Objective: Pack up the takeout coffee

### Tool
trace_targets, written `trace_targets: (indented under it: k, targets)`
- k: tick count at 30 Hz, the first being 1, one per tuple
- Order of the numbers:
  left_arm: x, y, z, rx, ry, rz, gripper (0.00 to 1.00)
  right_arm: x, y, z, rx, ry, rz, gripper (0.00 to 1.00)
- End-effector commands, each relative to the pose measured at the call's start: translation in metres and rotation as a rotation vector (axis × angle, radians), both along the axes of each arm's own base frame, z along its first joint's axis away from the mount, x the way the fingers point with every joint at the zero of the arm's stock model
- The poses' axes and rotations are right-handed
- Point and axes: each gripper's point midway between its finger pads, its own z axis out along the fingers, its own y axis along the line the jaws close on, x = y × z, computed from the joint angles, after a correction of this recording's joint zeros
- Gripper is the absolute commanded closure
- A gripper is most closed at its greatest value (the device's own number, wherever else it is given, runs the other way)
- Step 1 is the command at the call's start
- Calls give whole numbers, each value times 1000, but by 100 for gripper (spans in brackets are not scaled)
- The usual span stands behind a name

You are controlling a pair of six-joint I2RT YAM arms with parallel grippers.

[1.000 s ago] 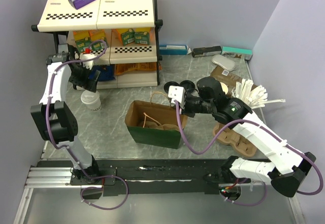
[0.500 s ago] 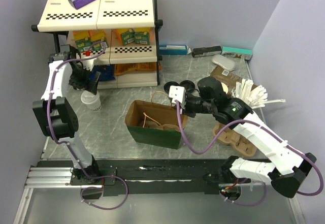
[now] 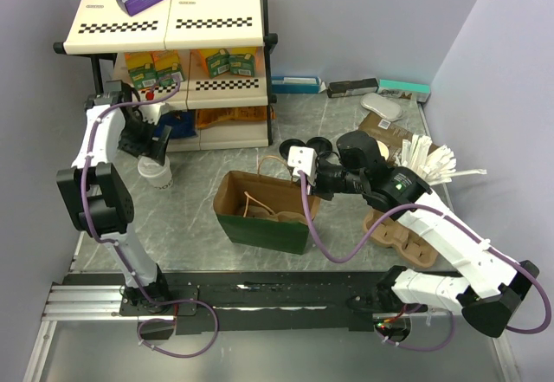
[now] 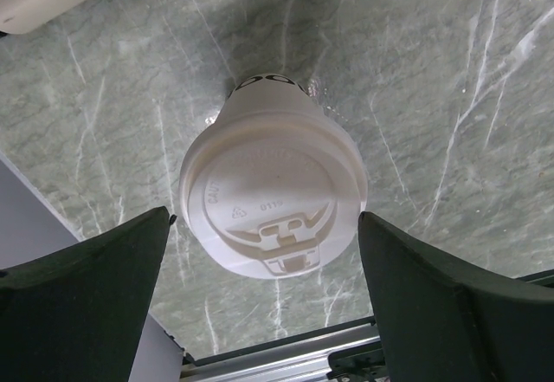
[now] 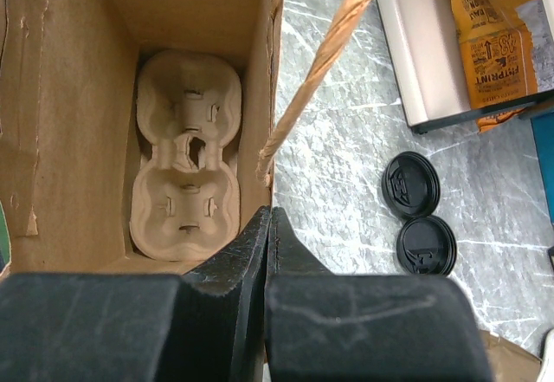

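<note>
One takeout coffee (image 4: 271, 198), a white paper cup with a white lid, stands upright on the marbled table; the top view has the same cup (image 3: 157, 173) in front of the shelf. My left gripper (image 4: 264, 222) hangs open right above it, one dark finger on each side of the lid and neither touching. In the top view that left gripper (image 3: 151, 146) sits just behind the cup. My right gripper (image 5: 270, 219) is shut on the back wall of the paper bag (image 5: 260, 96). The bag (image 3: 264, 210) stands open at mid-table with a pulp cup tray (image 5: 186, 152) on its floor.
Two black lids (image 5: 418, 213) lie on the table behind the bag. A shelf unit (image 3: 173, 18) with packets stands behind the cup. At the right are a tumbler of white sticks (image 3: 426, 161) and another pulp tray (image 3: 402, 235). Boxes line the back wall (image 3: 363, 87).
My left gripper has shifted a little nearer, closer over the lidded cup. The right arm and the bag have not moved.
</note>
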Motion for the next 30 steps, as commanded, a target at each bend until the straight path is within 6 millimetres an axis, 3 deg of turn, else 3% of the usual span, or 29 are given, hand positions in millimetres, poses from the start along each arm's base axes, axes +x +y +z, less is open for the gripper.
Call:
trace_targets:
  k: [1, 14, 26, 30]
  targets:
    - [2, 0, -2, -8, 11, 25, 6, 3, 1, 16, 32, -31, 2, 100]
    - [-2, -2, -7, -18, 39, 33, 14, 3, 1, 15, 31, -33, -2, 100]
    - [0, -4, 11, 3, -16, 36, 9, 4, 0, 15, 30, -32, -4, 100]
    - [-4, -6, 8, 11, -1, 28, 7, 3, 2, 14, 32, -30, 3, 100]
